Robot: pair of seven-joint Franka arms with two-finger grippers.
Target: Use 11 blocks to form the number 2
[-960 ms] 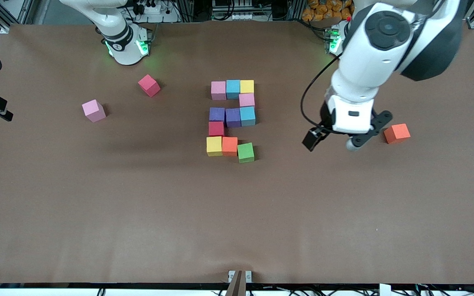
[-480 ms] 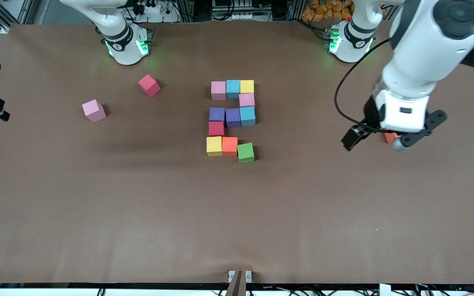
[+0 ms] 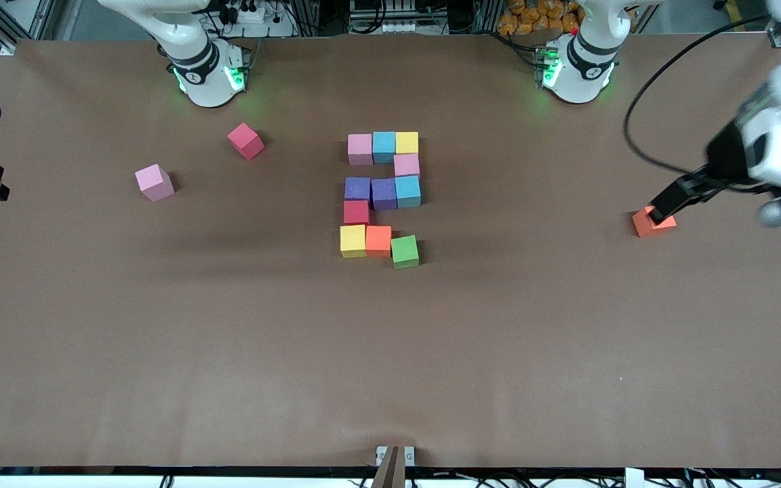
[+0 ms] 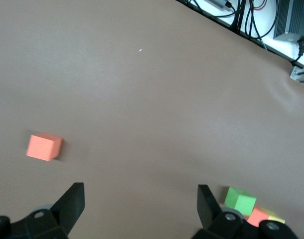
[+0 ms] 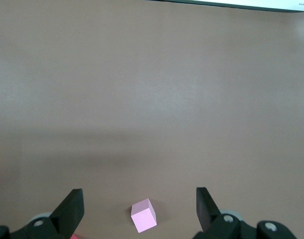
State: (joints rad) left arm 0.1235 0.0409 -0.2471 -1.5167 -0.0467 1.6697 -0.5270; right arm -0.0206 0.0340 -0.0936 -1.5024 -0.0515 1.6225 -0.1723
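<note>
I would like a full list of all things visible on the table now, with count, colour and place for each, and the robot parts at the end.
number 2: one, eleven mixed-colour blocks, middle of the table; its green block sits slightly out of line.
loose pink block: one, pink, toward the right arm's end.
loose red block: one, red, beside the pink one, farther from the front camera.
loose orange block: one, orange, toward the left arm's end.
table: one, brown cover.
left gripper: open, empty, in the air just past the loose orange block, at the left arm's end.
right gripper: open, empty, waiting over the table near the loose pink block.
</note>
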